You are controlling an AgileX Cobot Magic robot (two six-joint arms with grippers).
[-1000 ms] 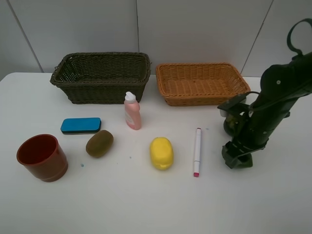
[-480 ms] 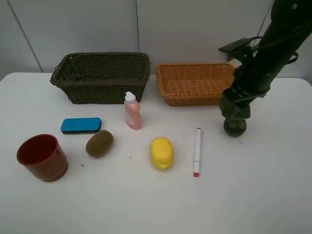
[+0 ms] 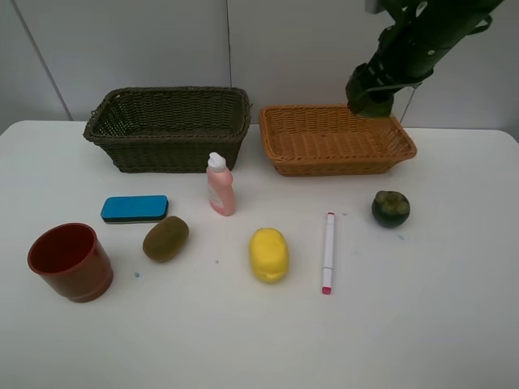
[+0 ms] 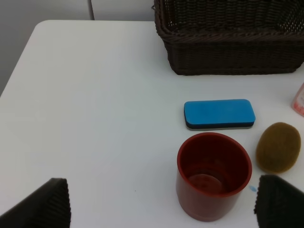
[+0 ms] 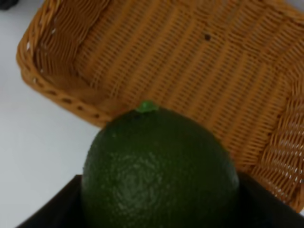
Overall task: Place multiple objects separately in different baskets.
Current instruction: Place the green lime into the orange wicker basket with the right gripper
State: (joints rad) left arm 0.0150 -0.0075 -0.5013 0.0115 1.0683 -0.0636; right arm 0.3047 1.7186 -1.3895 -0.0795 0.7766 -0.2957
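Gripping dark-green dimpled lime, right fingers above orange-tan basket rim; left fingers spread wide.

light: bright, even, from overhead
shadows: soft, faint, close under red cup and lemon
table: white, nearly washed out
right wrist: orange basket weave blurred, lime sharper
left wrist: sharp; near corners dark, defocused

The green lime hung gripped over the orange-tan basket; dark mangosteen sat on the desk toward its right edge
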